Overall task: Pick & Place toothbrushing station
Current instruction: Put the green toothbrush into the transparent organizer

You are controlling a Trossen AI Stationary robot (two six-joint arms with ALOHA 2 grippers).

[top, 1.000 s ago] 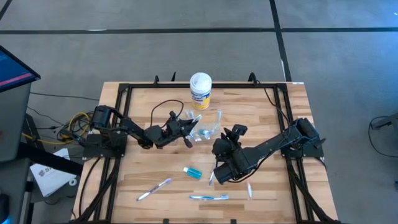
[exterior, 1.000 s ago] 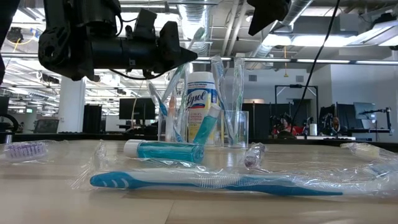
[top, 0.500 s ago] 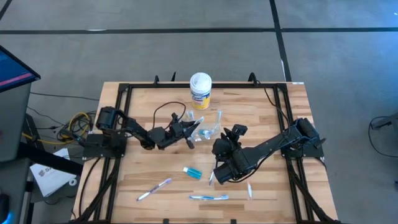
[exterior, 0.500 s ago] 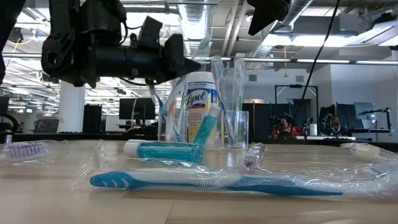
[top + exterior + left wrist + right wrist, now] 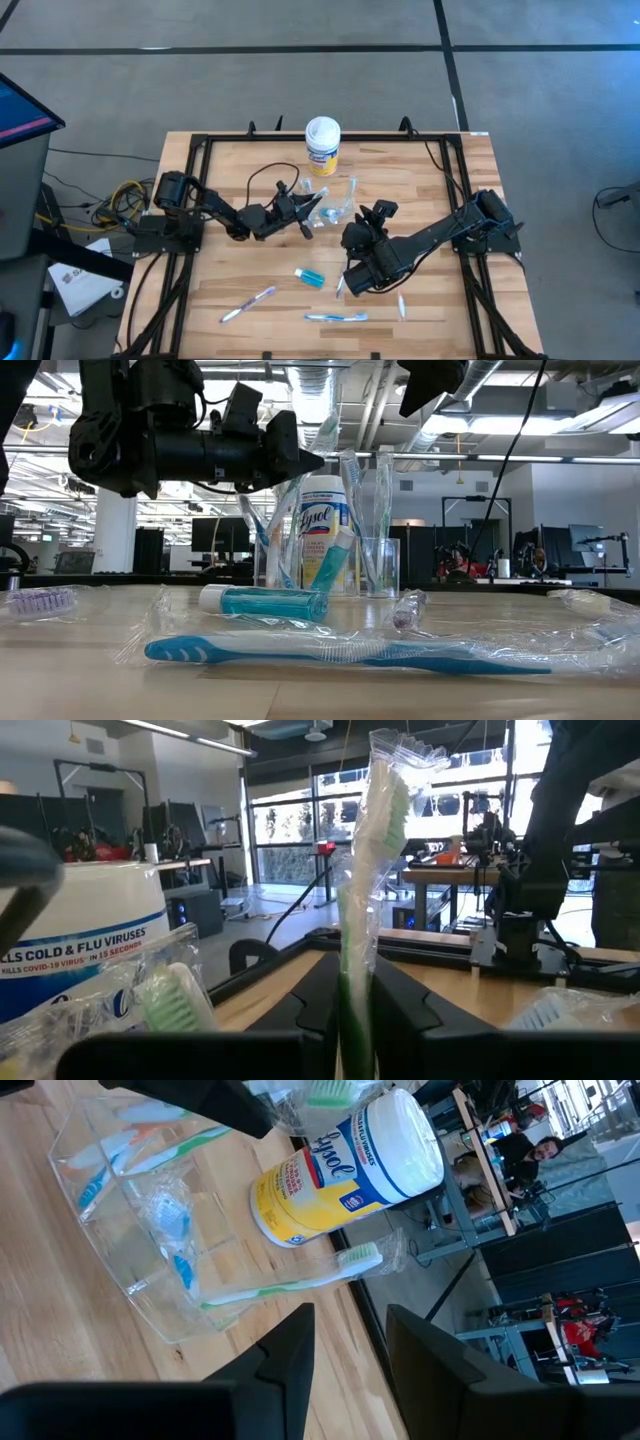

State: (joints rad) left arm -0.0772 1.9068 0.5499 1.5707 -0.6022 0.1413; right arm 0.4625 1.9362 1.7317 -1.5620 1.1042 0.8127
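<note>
Toothbrush (image 5: 368,880) in green, sealed in a crinkly wrapper, stands upright between the pads of the left gripper (image 5: 300,212), which grasps it low on the handle just short of the see-through cup (image 5: 335,200). Brushes (image 5: 290,1280) already lean inside the cup ahead of the claw, so the wrapper could snag on them or the brush could slip sideways and tip the light cup. A yellow canister (image 5: 322,145) crowds the far side. Right gripper (image 5: 352,283) waits nearer the front edge, jaws apart and empty. Open wood lies behind the left claw; loose brushes (image 5: 336,317) and a teal tube (image 5: 310,276) litter the front of the table
</note>
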